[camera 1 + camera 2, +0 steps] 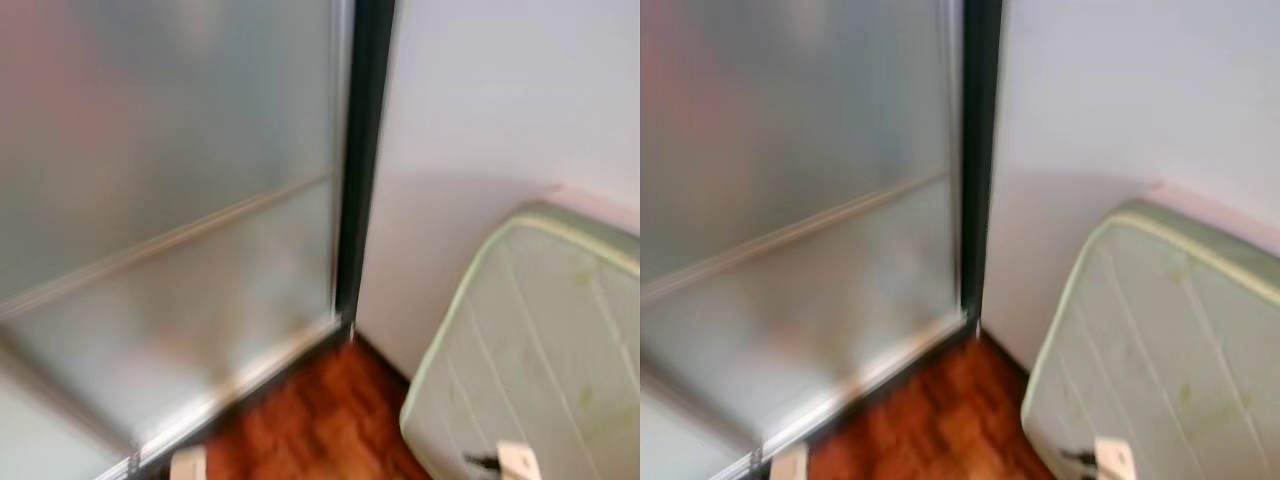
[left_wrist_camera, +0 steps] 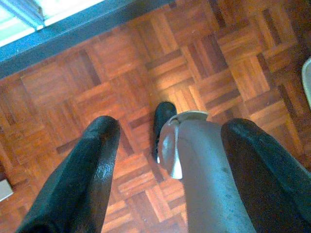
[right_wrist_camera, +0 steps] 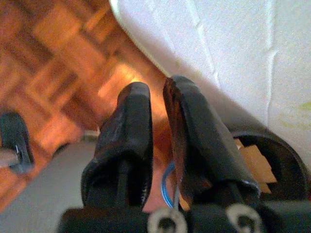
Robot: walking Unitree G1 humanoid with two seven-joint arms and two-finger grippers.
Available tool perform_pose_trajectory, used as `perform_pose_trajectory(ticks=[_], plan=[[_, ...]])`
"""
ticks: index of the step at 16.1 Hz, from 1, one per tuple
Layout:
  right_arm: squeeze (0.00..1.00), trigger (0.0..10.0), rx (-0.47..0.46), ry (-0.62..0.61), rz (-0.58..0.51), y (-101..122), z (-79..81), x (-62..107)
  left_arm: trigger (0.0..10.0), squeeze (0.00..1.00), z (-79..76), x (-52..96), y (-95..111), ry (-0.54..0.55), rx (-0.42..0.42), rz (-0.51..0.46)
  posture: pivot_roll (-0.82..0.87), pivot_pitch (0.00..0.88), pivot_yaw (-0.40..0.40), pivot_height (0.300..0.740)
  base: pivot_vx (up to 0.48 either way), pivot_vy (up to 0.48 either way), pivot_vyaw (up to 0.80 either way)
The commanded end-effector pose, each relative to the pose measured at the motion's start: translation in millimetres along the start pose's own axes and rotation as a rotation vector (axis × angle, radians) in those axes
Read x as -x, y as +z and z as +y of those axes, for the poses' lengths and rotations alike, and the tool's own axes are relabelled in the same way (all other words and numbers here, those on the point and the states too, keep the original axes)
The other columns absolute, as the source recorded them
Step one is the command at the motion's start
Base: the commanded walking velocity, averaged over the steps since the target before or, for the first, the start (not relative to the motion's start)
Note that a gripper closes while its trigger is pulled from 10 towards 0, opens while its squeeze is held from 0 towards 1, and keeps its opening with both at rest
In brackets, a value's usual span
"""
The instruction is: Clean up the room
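Observation:
My left gripper point(image 2: 171, 125) hangs open above the parquet floor point(image 2: 73, 82); between its black fingers point(image 2: 92, 160) I look down on my own grey leg point(image 2: 209, 174) and black foot point(image 2: 163, 116). My right gripper point(image 3: 156, 87) hangs low beside a pale green quilted mattress point(image 3: 233, 48), its two fingers nearly touching with nothing between them. Ahead stand a frosted glass sliding door point(image 1: 170, 200) and a white wall point(image 1: 480, 120). The mattress point(image 1: 540, 350) lies at the right.
A black door frame post point(image 1: 362, 160) marks the corner, with a strip of red-brown parquet point(image 1: 320, 420) below it. A dark round container with tan scraps point(image 3: 265, 162) sits by the mattress. The head views are blurred.

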State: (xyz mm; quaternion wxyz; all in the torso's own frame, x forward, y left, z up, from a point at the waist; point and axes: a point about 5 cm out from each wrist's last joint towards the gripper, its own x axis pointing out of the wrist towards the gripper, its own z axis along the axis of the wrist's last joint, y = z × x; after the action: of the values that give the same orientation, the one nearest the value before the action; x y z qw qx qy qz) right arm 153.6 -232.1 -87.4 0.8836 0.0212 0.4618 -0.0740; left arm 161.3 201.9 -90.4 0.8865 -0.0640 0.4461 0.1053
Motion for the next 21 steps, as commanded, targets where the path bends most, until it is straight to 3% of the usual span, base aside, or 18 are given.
perform_pose_trajectory(ticks=[1, 13, 19, 21], plan=[[0.0, 10.0, -0.302, -0.012, -0.078, 26.0, 7.5, -6.1, 10.0, 0.0, -29.5, -13.8, 85.1, -0.043, -0.125, -0.092, -0.1, 0.0, 0.034, 0.74, -0.255, 0.0, 0.0], [0.0, 10.0, -0.321, -0.009, -0.091, 27.2, 7.7, -6.1, 10.0, 0.0, -29.9, -13.8, 85.5, -0.045, -0.127, -0.09, -0.1, 0.0, 0.032, 0.74, -0.253, 0.0, 0.0], [0.0, 10.0, -0.34, -0.01, -0.095, 28.5, 8.4, -6.4, 10.0, 0.0, -29.9, -13.8, 87.8, -0.046, -0.139, -0.096, -0.1, 0.0, 0.034, 0.74, 0.0, 0.0, 0.0], [0.0, 10.0, -0.34, -0.002, -0.09, 28.5, 9.2, -6.6, 10.0, 0.0, -29.8, -13.8, 88.5, -0.047, -0.138, -0.099, -0.1, 0.0, 0.037, 0.74, 0.0, 0.0, -0.8]])
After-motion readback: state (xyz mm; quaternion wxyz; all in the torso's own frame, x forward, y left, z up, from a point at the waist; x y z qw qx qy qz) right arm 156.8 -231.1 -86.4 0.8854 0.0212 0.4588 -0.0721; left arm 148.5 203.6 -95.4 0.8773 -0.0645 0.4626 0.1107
